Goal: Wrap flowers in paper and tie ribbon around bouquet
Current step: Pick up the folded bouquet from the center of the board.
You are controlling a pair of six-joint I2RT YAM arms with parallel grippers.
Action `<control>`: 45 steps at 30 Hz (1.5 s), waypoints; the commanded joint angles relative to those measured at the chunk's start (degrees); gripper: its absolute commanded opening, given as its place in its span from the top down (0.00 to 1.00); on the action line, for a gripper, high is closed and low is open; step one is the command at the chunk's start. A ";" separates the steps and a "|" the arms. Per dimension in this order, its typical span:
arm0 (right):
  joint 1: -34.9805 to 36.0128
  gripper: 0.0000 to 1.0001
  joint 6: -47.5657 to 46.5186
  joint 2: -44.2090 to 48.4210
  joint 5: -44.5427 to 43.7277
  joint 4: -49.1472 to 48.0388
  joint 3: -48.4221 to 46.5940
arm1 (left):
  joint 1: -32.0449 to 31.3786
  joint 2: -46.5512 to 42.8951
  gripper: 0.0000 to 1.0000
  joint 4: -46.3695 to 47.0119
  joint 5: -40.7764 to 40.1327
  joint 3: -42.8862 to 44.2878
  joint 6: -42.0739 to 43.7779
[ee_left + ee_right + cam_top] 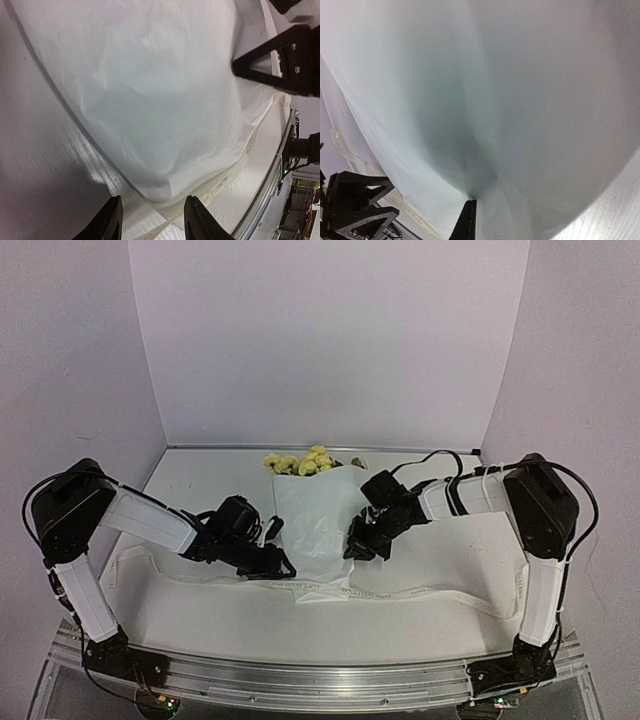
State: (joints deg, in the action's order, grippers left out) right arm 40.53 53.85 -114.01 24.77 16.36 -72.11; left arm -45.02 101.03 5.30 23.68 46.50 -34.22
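The white paper (315, 530) lies folded over the flowers (300, 461), whose yellow blooms stick out at its far end; the stems are hidden. The cream ribbon (420, 593) runs across the table over the paper's near end and shows printed lettering in the left wrist view (235, 175). My left gripper (285, 565) is at the paper's near left corner, open (152, 220), with the corner just ahead of its fingertips. My right gripper (358, 548) is shut on the paper's right edge (472, 202); only one finger (466, 222) shows, and the paper bunches at its tip.
White walls close in the table (220, 620) on three sides. A metal rail (320, 680) runs along the near edge with both arm bases. The two grippers stand close together on either side of the paper.
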 commanded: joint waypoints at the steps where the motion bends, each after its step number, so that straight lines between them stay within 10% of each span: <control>1: -0.19 1.00 1.01 -0.33 -3.23 2.56 -2.99 | -1.66 -4.49 0.59 -2.07 2.75 -2.47 1.41; 14: -0.19 1.00 2.95 -1.72 -4.47 7.47 -8.91 | -4.71 -6.06 0.71 -3.26 3.67 -4.33 1.78; 28: -0.19 1.00 15.01 0.00 0.40 10.14 -10.11 | -4.64 -16.30 0.51 -7.74 -11.04 -4.88 -2.33; 45: -0.02 1.00 27.28 5.40 2.91 2.91 -3.73 | -4.03 -16.32 0.52 -10.17 -11.89 -4.47 -4.98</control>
State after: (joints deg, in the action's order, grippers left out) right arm 40.53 77.12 -112.49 26.83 22.47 -77.40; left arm -49.45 85.41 -4.53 12.52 41.85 -38.46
